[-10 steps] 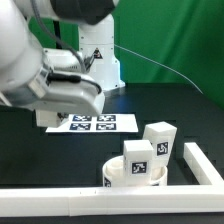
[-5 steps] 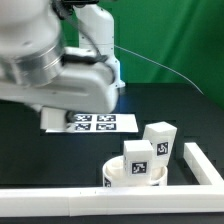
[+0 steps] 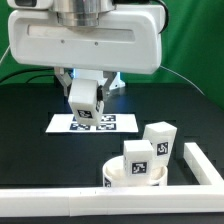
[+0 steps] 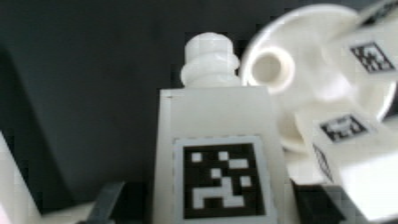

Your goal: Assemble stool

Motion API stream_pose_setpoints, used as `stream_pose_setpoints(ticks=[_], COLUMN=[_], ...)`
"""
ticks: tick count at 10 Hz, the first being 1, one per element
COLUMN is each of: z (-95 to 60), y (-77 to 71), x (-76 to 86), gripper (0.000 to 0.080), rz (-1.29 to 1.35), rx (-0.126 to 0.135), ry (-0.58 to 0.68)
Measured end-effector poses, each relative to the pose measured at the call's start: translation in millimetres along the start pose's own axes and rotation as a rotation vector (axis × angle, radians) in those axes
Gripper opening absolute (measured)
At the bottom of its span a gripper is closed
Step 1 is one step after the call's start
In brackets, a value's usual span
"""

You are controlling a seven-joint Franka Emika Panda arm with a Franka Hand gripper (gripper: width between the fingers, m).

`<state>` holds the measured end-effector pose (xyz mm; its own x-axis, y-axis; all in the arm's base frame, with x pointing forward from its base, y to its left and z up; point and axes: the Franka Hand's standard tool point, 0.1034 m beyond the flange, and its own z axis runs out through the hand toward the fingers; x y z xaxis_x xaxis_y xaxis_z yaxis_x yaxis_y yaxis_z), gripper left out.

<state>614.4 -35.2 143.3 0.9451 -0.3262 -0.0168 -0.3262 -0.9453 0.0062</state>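
Just behind the white L-shaped bar [image 3: 60,205], the round stool seat [image 3: 122,180] rests on the table with two block legs [image 3: 137,158] standing on it. Farther back, over the marker board [image 3: 118,124], the gripper [image 3: 86,96] is clamped around a third leg [image 3: 83,108].

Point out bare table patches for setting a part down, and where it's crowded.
Widest: black table on the exterior view's left, between the marker board and the long white L-shaped bar. Smaller: beyond the round white plastic stool seat, on the board's exterior-view right. Crowded: the bar's corner, with the seat and two white block legs.
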Motion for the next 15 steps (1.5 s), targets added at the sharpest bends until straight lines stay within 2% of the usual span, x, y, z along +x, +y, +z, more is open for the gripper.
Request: stream_pose_setpoints(ticks=[1,3,5,6,7,9,10,11,12,13,15], z=[1.3,17.2,26.2,26.0,26.6,30.2,32.1,34.5,27.7,15.9,21.1], y=[-4.6,-22.2,-36.3,-37.8,-43.8,-43.7,-45.1,-43.9,-40.7,-39.0,-38.9], x=[3.6,-13.3,-21.7,-20.3,-19.0,-21.6,-31.3,-41.0,-38.9,-31.9,-34.3], gripper=[0.0337,0.0337,0.0337,0.0337,0.0337,0.0337,0.0337,0.0337,0.0337,0.0337,0.0337], rz=[0.003,0.023,0.077,0.066,0.052,0.044,0.030,0.008,-0.007,0.005,0.002], rx=[0.006,0.019,0.037,0.040,0.056,0.053,0.060,0.049,0.038,0.042,0.037], ry=[0.081,0.238,0.376,0.415,0.508,0.516,0.572,0.587,0.596,0.607,0.603])
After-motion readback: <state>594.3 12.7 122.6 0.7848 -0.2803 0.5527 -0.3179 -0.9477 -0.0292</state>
